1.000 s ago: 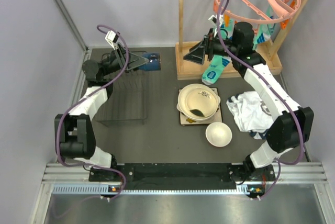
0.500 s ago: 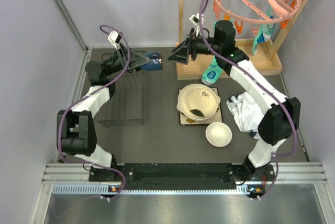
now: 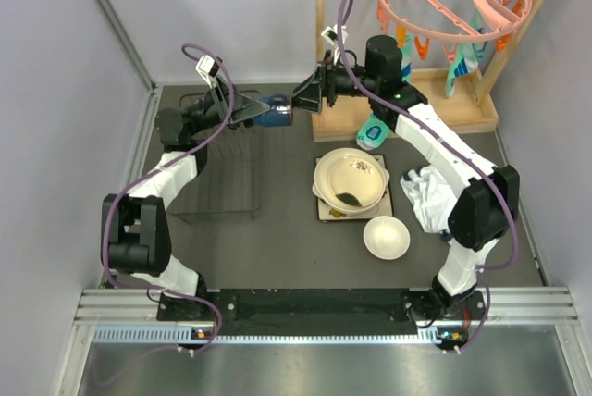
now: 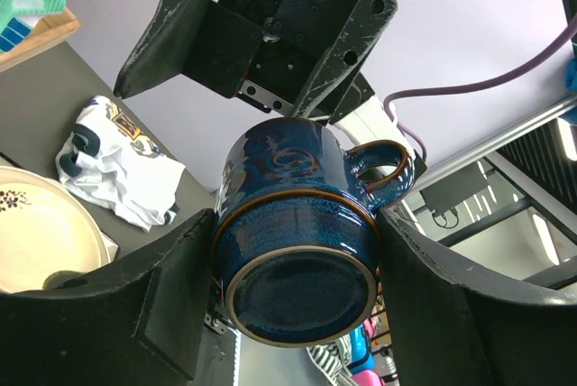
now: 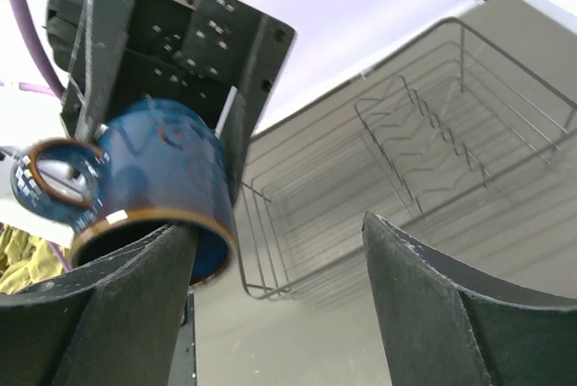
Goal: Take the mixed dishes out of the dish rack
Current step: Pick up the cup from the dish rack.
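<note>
Handover of the dark blue mug (image 3: 276, 111) in mid-air above the far end of the bench (image 3: 287, 229). At left stands the dish rack (image 3: 215, 216), a grey metal wire frame in which no dish shows in either the top or the right wrist view. The mug therefore appears to be the last piece out.

The left gripper (image 3: 254, 110) is raised just beyond the rack's far right corner. It pinches the mug by its sides, one finger on each flank. The mug lies on its side with its base turned toward the left wrist camera, which leaves the handle and far end free for a second grip.

The right gripper (image 3: 310, 98) faces the mug from the right with its fingers spread wide and nothing between them. It is near the mug but apparently apart from it. In the right wrist view the mug sits over one finger rather than in the gap, but the gripper is already closing.

Right of centre lie the pieces already unloaded. The large cream dishes (image 3: 350, 179) are stacked on the square cream floral plate (image 3: 324, 214), and the small white bowl (image 3: 387, 237) sits just beside them.
</note>
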Robot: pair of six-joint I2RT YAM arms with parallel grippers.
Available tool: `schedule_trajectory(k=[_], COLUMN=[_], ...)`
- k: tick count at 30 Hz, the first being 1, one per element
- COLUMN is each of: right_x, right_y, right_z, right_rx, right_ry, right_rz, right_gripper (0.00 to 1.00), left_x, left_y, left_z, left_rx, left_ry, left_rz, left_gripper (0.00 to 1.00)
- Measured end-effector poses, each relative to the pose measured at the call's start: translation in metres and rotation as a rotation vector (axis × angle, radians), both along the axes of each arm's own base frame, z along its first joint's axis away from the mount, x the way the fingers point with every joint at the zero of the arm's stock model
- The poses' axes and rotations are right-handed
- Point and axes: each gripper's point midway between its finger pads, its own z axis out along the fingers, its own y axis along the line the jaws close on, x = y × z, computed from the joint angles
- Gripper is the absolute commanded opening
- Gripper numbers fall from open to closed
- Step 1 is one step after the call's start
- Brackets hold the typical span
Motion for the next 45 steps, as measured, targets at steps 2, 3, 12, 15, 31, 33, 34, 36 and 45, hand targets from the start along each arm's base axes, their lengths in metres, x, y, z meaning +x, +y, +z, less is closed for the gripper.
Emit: schedule_trajectory(k=[2, 3, 12, 15, 31, 33, 34, 36, 45], right_x=[-0.003, -0.005, -0.016, -0.020, -0.022, -0.022, -0.022, -0.022, -0.025], right_y=[0.005, 0.007, 0.019, 0.023, 0.029, 0.029, 0.029, 0.029, 0.026], right_z=[0.003, 0.004, 0.005, 0.004, -0.008, -0.008, -0.008, -0.009, -0.009], right_rx=[0.004, 0.006, 0.005, 0.005, -0.016, -0.016, -0.017, -0.021, -0.036], right_ry=[-0.007, -0.009, -0.004, 0.001, 0.035, 0.033, 0.032, 0.029, 0.012], right_rz=[0.012, 0.018, 0.049, 0.061, 0.069, 0.069, 0.069, 0.068, 0.069], right_gripper=[0.69, 0.68, 0.47, 0.43, 0.00, 0.00, 0.00, 0.00, 0.00], left_x=[-0.001, 0.000, 0.001, 0.001, 0.003, 0.003, 0.003, 0.003, 0.001], left_y=[-0.002, -0.002, -0.004, -0.005, -0.005, -0.005, -0.005, -0.006, -0.005], left_z=[0.000, 0.001, 0.002, 0.002, -0.005, -0.006, -0.006, -0.007, -0.009], left_rx=[-0.001, -0.003, -0.008, -0.008, 0.007, 0.008, 0.010, 0.014, 0.040], left_ry=[-0.004, -0.007, -0.029, -0.036, -0.053, -0.057, -0.059, -0.065, -0.092], left_rz=[-0.002, 0.000, 0.012, 0.014, 0.003, 0.004, 0.004, 0.004, 0.008], left_gripper=[0.00, 0.00, 0.00, 0.00, 0.22, 0.30, 0.34, 0.46, 0.80])
